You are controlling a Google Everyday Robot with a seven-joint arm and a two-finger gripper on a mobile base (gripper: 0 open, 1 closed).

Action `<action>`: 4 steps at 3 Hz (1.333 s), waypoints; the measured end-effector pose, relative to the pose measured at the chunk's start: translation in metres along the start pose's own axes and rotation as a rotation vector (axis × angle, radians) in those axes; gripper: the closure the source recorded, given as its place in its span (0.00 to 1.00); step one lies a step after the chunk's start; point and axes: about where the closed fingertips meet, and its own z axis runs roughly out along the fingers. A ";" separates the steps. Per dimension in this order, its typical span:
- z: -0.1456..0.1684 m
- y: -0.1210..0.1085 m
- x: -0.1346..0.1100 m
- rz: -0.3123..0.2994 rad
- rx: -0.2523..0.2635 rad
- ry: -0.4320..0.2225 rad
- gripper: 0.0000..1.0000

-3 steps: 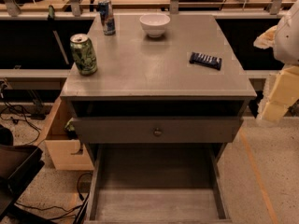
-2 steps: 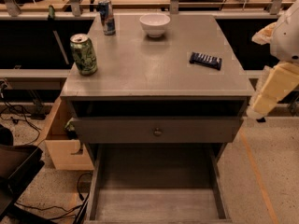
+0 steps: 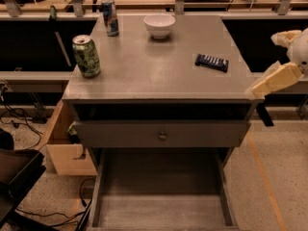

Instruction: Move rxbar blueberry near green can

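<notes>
The rxbar blueberry [image 3: 211,62] lies flat on the right side of the grey table top [image 3: 154,76], a dark navy bar with pale lettering. The green can [image 3: 86,56] stands upright near the table's left edge, green and white mottled with a silver top. My gripper [image 3: 275,79] is cream-coloured and hangs in the air just off the table's right edge, to the right of the bar and a little nearer the front. It touches nothing.
A white bowl [image 3: 159,25] and a slim blue and silver can [image 3: 110,17] stand at the back of the table. A closed drawer with a knob [image 3: 162,136] sits below the top; a lower drawer [image 3: 161,196] is pulled open. A cardboard box [image 3: 62,148] is at the left.
My gripper has swung leftward, closer to the table's right edge. The bar, cans and bowl have not moved.
</notes>
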 end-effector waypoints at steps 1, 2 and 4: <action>0.016 -0.065 -0.007 0.032 0.112 -0.234 0.00; 0.025 -0.109 -0.008 0.075 0.166 -0.362 0.00; 0.036 -0.102 -0.007 0.102 0.147 -0.407 0.00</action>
